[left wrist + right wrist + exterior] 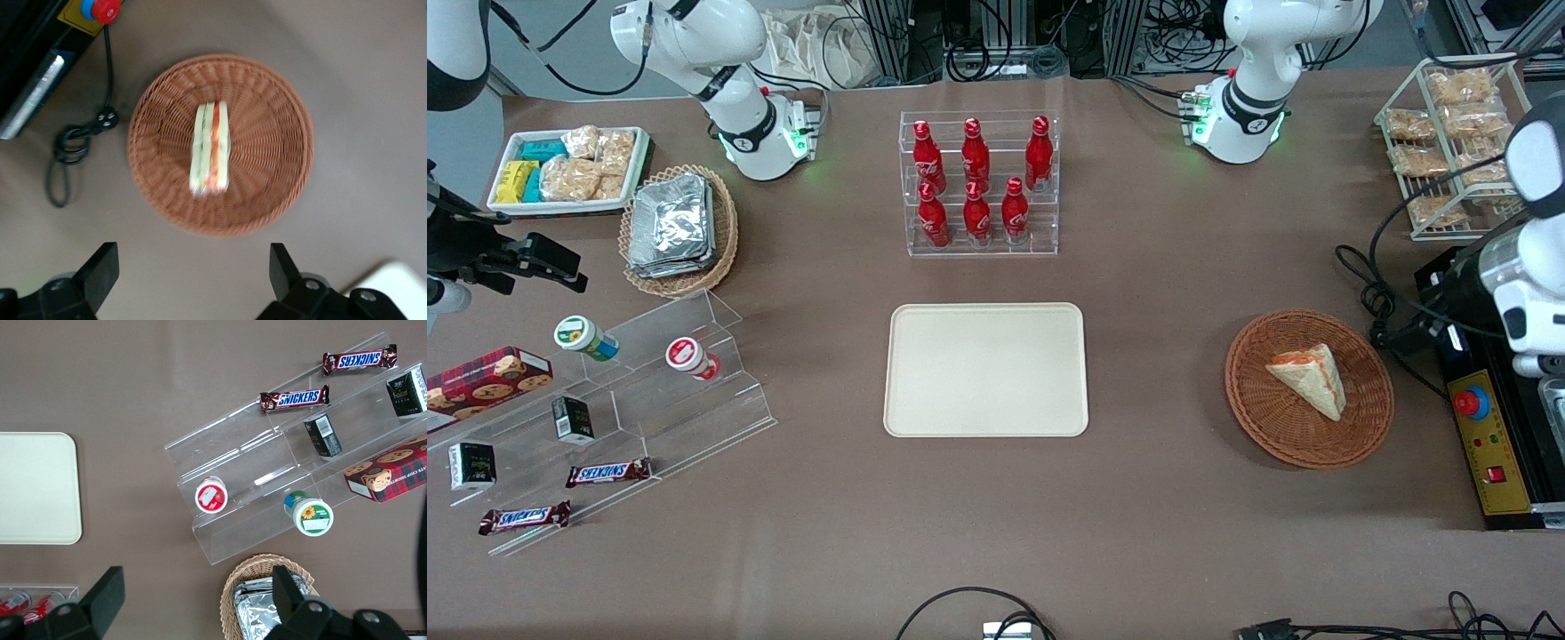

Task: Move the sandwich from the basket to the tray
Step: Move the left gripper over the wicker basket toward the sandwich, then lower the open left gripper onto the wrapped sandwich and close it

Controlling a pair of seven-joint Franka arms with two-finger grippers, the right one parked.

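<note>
Basket (1309,388), reddish-brown wicker, toward the working arm's end of the table: holds one sandwich (1307,378), a pale wedge lying flat near the middle, orange-red filling along one edge; in the wrist view it shows its layered edge (211,148), green and red between the bread. Tray (986,370), cream, flat, at mid-table with nothing on it, well apart from the basket. Gripper (193,275) hangs above the basket, fingers (100,270) spread wide, holding nothing, clear of the rim. Bare brown tabletop (1156,356) between basket and tray. Clear rack of red bottles (978,182) stands farther from the front camera than the tray. Black control box (1489,427) with a red button sits just beside the basket, its cable (73,143) looped on the cloth near the rim.
</note>
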